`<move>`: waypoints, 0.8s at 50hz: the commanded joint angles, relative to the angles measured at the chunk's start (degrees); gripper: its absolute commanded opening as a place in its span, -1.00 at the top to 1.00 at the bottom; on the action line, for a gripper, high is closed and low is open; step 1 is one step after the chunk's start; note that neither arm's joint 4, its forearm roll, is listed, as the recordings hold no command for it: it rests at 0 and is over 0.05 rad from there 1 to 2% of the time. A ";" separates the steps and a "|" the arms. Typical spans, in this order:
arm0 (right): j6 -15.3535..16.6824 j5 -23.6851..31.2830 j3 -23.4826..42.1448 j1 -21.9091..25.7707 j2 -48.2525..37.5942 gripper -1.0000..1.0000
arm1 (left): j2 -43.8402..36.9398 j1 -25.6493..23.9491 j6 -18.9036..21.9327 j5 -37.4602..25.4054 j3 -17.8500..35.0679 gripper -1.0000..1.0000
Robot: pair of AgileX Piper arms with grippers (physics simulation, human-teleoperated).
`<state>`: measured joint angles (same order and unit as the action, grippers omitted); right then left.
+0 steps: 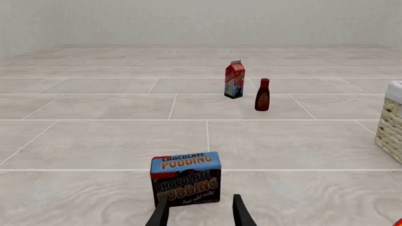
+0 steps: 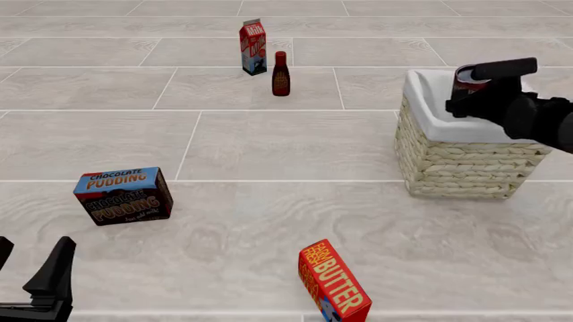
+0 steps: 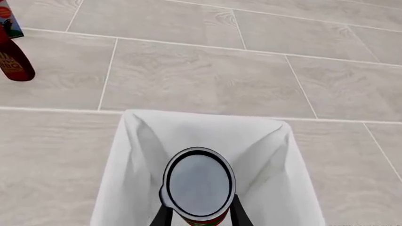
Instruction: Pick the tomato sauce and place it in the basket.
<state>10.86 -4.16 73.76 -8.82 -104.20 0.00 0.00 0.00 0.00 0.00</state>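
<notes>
The tomato sauce (image 2: 467, 76) is a small can with a red label and a dark metallic top (image 3: 199, 182). My right gripper (image 2: 469, 90) is shut on it and holds it over the basket (image 2: 465, 161), above the white cloth lining (image 3: 138, 155). In the right wrist view the gripper (image 3: 199, 218) clasps the can's sides, and the basket's opening lies right beneath. The basket's wicker edge (image 1: 392, 127) also shows in the left wrist view. My left gripper (image 2: 34, 253) hangs open and empty at the near left, just short of the pudding box, its fingers (image 1: 162, 209) apart.
A chocolate pudding box (image 2: 123, 195) lies at the near left. A red butter box (image 2: 333, 282) lies at the near middle. A milk carton (image 2: 253, 47) and a dark bottle with a red cap (image 2: 280, 74) stand at the far middle.
</notes>
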 commanded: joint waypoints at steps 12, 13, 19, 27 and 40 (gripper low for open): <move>-4.01 0.08 0.52 -0.47 -0.61 -1.00 | 0.00 0.00 0.00 0.00 0.00 -1.00; -4.07 0.14 0.51 -0.48 -0.54 -1.00 | 0.00 0.00 0.00 0.00 0.00 -1.00; -4.67 0.50 0.75 -0.60 -0.24 -1.00 | 0.00 0.00 0.00 0.00 0.00 -1.00; -4.69 0.53 0.54 -0.52 0.39 -1.00 | 0.00 0.00 0.00 0.00 0.00 -1.00; -5.08 1.36 0.79 -0.55 2.18 -1.00 | 0.00 0.00 0.00 0.00 0.00 -1.00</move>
<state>6.19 -3.38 74.42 -9.36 -103.30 0.00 0.00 0.00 0.00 0.00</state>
